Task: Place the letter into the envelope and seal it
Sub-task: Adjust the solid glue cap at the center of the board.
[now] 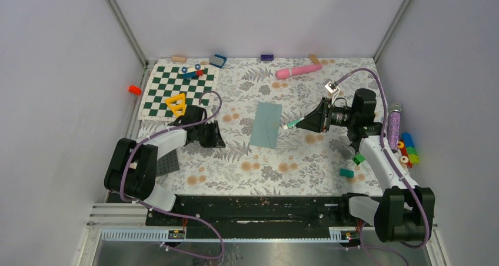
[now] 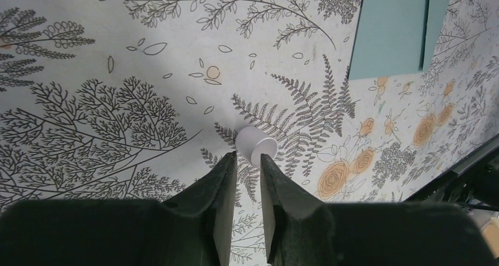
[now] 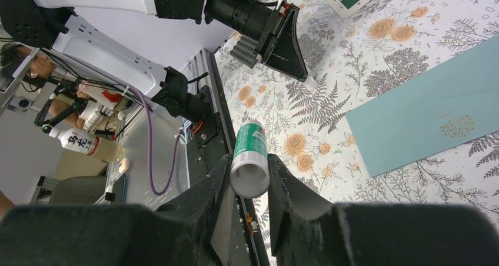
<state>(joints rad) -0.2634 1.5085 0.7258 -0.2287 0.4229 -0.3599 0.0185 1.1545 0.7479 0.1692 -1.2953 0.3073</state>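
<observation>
The grey-teal envelope [image 1: 266, 125] [image 2: 391, 27] [image 3: 423, 119] lies flat mid-table. The letter is not in view. My right gripper [image 1: 298, 123] [image 3: 250, 160], just right of the envelope, is shut on a green-and-white glue stick [image 3: 250, 145] whose tip points at the envelope's right edge. My left gripper [image 1: 220, 142] [image 2: 249, 155] sits low on the table, left of the envelope. Its jaws stand a narrow gap apart with nothing between the pads. A small white cap [image 2: 254, 143] [image 3: 310, 82] lies on the cloth right at its fingertips.
A green-and-white chequered board [image 1: 176, 89] with yellow triangles [image 1: 176, 104] lies far left. A dark studded plate [image 1: 166, 163] sits by the left arm. There is a pink tube [image 1: 299, 71] at the back. A purple glitter tube [image 1: 393, 127] and coloured blocks [image 1: 407, 151] lie at the right.
</observation>
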